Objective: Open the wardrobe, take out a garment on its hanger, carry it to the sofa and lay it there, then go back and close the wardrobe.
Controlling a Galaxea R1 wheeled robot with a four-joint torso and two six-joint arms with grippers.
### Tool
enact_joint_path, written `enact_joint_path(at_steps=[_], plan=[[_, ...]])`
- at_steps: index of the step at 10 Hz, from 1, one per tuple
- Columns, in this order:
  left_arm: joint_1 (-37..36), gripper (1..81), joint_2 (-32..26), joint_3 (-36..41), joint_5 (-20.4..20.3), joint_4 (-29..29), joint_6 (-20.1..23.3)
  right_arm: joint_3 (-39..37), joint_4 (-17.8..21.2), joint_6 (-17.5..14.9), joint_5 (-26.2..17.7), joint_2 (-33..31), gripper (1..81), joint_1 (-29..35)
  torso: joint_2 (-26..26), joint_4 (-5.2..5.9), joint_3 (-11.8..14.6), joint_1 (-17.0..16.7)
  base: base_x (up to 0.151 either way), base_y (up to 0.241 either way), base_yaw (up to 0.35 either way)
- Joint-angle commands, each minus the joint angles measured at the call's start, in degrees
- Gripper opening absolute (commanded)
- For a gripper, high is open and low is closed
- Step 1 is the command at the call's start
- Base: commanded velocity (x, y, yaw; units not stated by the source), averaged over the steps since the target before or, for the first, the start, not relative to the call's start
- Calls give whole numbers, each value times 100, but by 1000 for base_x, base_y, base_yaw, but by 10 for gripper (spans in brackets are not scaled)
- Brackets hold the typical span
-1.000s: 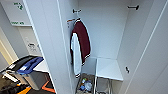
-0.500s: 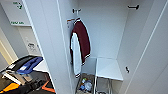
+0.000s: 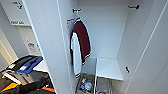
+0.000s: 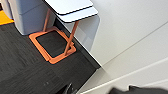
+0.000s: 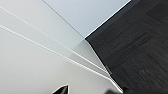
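Wardrobe (image 3: 110,30) open; dark red garment (image 3: 81,46) hangs from hook; white shelf (image 3: 108,68) inside.

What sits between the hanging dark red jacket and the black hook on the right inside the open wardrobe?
Nothing. In the head view, the stretch between the dark red jacket and the black hook is bare white back wall of the wardrobe.

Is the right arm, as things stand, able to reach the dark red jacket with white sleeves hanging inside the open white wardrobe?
Probably not: the wardrobe doors stand open but the right one is between the right arm and the dark red jacket hanging from its hook.
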Motion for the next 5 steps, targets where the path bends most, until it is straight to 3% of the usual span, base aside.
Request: enact_joint_path(at_steps=[1,5], plan=[[-857,811,641,-216,452,-27,27,405,-45,166,356,59,811,411,0,0,0,0,0,0,0],[-777,811,1537,-356,460,26,54,616,-580,149,313,988,811,349,2,0,-2,2,0,0,0]])
